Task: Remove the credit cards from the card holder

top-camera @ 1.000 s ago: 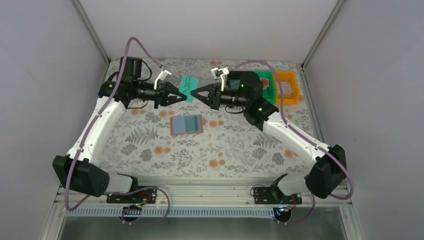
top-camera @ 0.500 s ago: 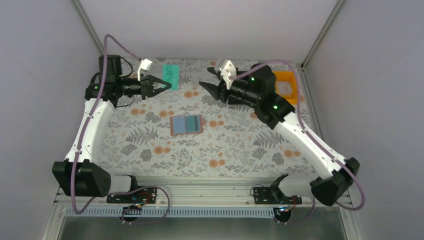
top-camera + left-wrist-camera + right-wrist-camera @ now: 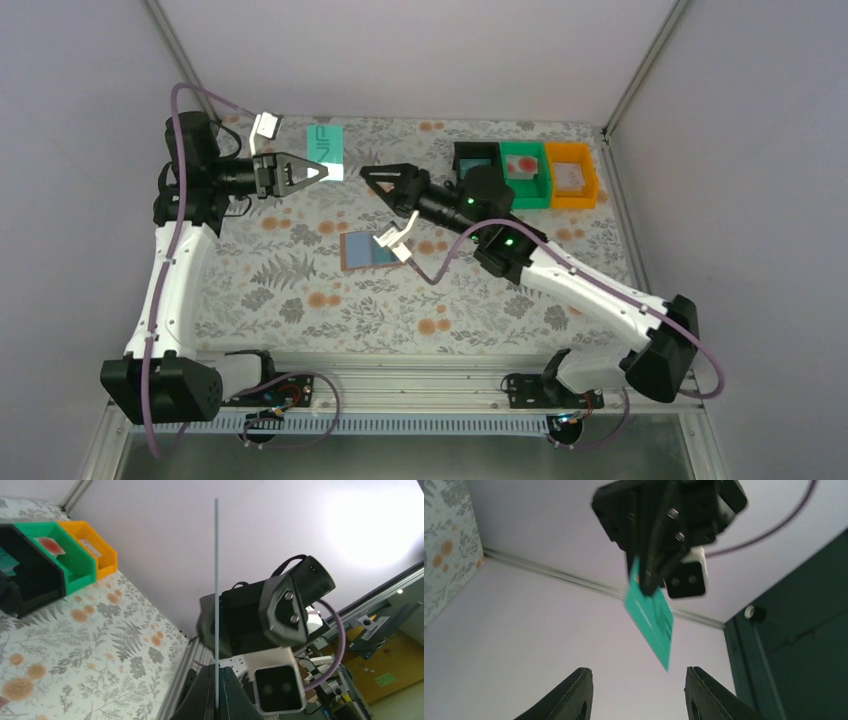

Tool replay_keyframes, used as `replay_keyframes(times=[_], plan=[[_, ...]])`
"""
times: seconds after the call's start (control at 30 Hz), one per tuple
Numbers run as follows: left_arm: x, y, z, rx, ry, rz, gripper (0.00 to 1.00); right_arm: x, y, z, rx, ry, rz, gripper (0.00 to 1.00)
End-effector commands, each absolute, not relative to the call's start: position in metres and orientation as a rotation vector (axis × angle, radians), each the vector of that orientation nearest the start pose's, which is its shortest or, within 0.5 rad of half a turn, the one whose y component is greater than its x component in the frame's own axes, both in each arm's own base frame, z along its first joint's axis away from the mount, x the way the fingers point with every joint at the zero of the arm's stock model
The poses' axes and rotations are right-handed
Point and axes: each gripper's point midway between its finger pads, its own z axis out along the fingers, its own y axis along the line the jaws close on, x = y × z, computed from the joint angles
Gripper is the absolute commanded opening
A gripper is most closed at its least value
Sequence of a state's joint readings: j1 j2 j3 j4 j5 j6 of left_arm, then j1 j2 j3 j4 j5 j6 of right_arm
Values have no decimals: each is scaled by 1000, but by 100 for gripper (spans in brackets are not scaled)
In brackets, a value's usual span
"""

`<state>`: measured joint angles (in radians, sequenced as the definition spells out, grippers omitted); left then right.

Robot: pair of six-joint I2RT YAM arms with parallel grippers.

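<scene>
We identify the teal credit card (image 3: 326, 151) as thin, smooth plastic with a slight sheen. The card holder (image 3: 360, 252) appears soft and matt. The bins (image 3: 528, 200) are moulded, lightly glossy plastic. The table (image 3: 300, 290) carries a matt floral-print cover. The front rail (image 3: 400, 372) is bare metal.

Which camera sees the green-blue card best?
Right wrist: the card is big there, its teal face showing, pinched by the left gripper. The top view shows the card small; the left wrist sees only its thin edge.
</scene>
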<state>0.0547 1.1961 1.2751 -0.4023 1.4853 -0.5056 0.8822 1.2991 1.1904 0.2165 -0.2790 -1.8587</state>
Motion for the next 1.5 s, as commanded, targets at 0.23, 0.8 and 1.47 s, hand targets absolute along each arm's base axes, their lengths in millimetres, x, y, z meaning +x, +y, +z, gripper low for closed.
replay_keyframes(times=[0.23,0.8,1.47], plan=[[241,-159,406,578,1825,-1748,2,257,408,419,-1437,-301,-1027,51],[232,-167,406,651,1806,-1790,2,259,420,431,-1391,-345,-1041,26],[269,-155,385,486,1881,-1647,97,260,400,388,-1565,114,-707,4]])
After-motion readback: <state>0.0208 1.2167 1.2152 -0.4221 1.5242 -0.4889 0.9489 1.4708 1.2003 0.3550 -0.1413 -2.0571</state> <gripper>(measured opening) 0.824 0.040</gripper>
